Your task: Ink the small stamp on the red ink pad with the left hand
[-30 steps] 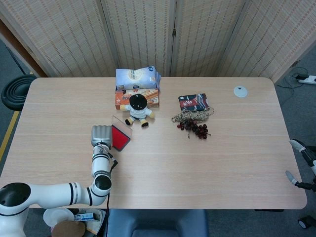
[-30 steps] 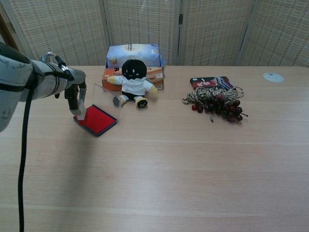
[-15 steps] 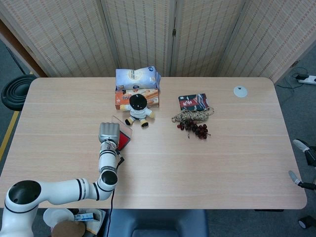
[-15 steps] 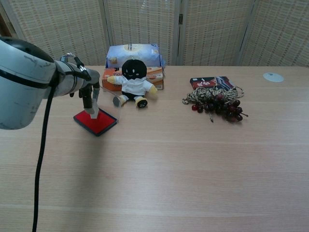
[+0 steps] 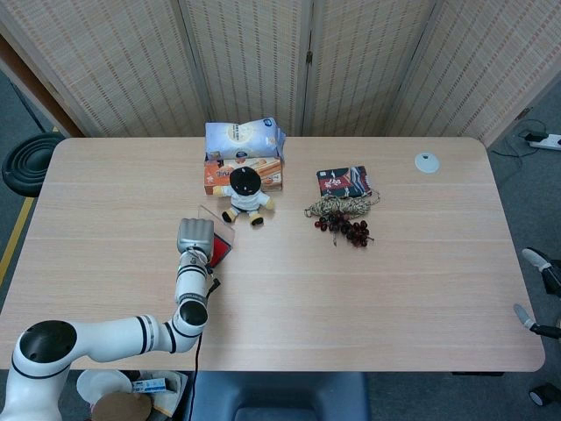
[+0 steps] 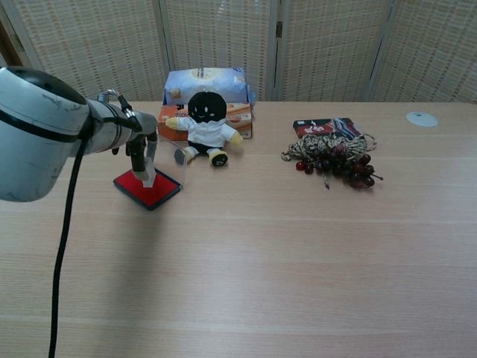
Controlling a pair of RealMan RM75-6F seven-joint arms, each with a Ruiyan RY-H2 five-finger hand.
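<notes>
The red ink pad (image 6: 147, 189) lies open on the table left of centre, its clear lid (image 6: 173, 155) standing up behind it. My left hand (image 6: 139, 143) hangs over the pad and grips the small stamp (image 6: 148, 175), which stands upright with its lower end on the red surface. From the head view, the left hand (image 5: 195, 236) covers most of the ink pad (image 5: 221, 251), and the stamp is hidden under it. At the far right edge of that view, off the table, only a part of my right hand (image 5: 536, 289) shows.
Behind the pad sit a plush doll (image 6: 203, 126), an orange box (image 6: 237, 119) and a blue-white bag (image 6: 206, 81). A bunch of dark grapes with twine (image 6: 332, 159) and a small dark packet (image 6: 328, 127) lie to the right. A white disc (image 6: 422, 118) rests far right.
My left hand has carried the stamp rightward from the pad's left edge to over the pad and lowered it onto the red surface. The right hand has barely moved.
</notes>
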